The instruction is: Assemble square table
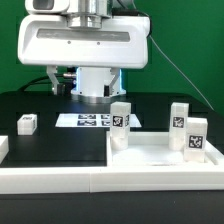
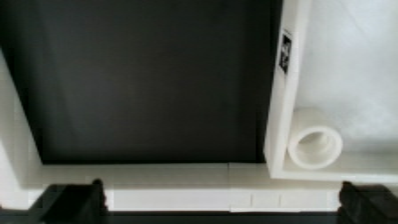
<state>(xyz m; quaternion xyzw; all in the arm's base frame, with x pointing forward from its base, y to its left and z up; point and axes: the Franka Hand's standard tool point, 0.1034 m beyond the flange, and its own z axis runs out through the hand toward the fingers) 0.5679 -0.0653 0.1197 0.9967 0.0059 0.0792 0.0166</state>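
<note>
The square tabletop (image 1: 160,155) lies at the front of the exterior view's right, white with a raised rim. The wrist view shows one side of the tabletop (image 2: 338,70), a tag (image 2: 285,50) on its wall and a round corner socket (image 2: 318,147). Three white tagged legs (image 1: 121,125) (image 1: 179,117) (image 1: 195,135) stand upright at its far and right edges; whether they sit in sockets I cannot tell. A fourth small tagged block (image 1: 27,123) lies on the left. My gripper (image 2: 217,200) is open and holds nothing, its dark fingertips (image 2: 71,200) far apart above the rail.
A long white border rail (image 1: 55,180) runs along the table's front and shows in the wrist view (image 2: 178,185) beside the tabletop's corner. The marker board (image 1: 90,120) lies flat mid-table. The arm's white body (image 1: 85,45) hangs at the front, above the rail.
</note>
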